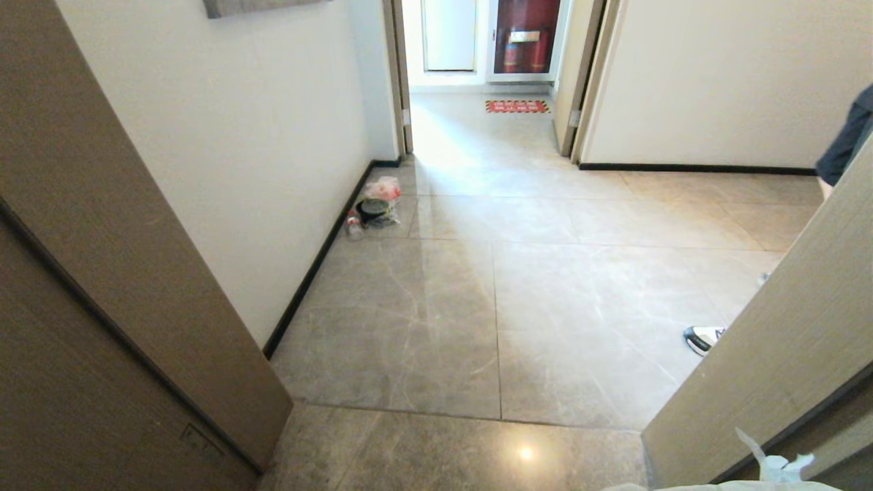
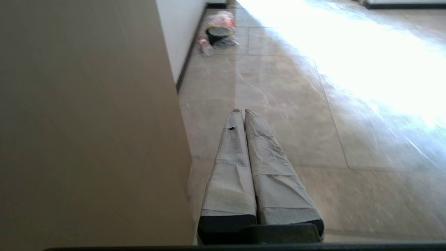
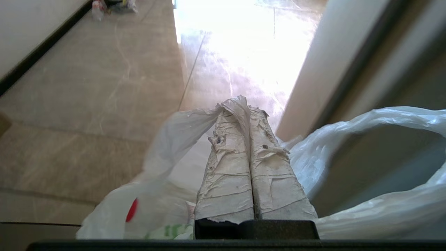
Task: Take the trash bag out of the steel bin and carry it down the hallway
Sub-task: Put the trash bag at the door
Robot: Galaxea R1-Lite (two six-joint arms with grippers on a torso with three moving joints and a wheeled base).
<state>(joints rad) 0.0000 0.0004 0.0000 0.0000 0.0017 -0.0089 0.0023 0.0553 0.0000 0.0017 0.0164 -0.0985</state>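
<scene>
The trash bag (image 3: 167,164), thin white plastic with red and green rubbish showing through, hangs from my right gripper (image 3: 249,106). That gripper is shut on a bag handle pinched between its taped fingers (image 3: 226,181). A scrap of the bag (image 1: 774,467) peeks in at the bottom right of the head view. My left gripper (image 2: 243,111) is shut with nothing in it, held above the floor beside the brown door (image 2: 87,122). The hallway (image 1: 545,273) of glossy beige-grey tiles stretches ahead through the doorway. The steel bin is out of view.
A pinkish-red bag with a black tub (image 1: 378,201) and a small bottle (image 1: 353,226) lie by the left wall. A brown door (image 1: 102,286) stands on the left, a door frame (image 1: 784,341) on the right. A person's shoe (image 1: 702,337) and dark clothing (image 1: 849,140) show at right.
</scene>
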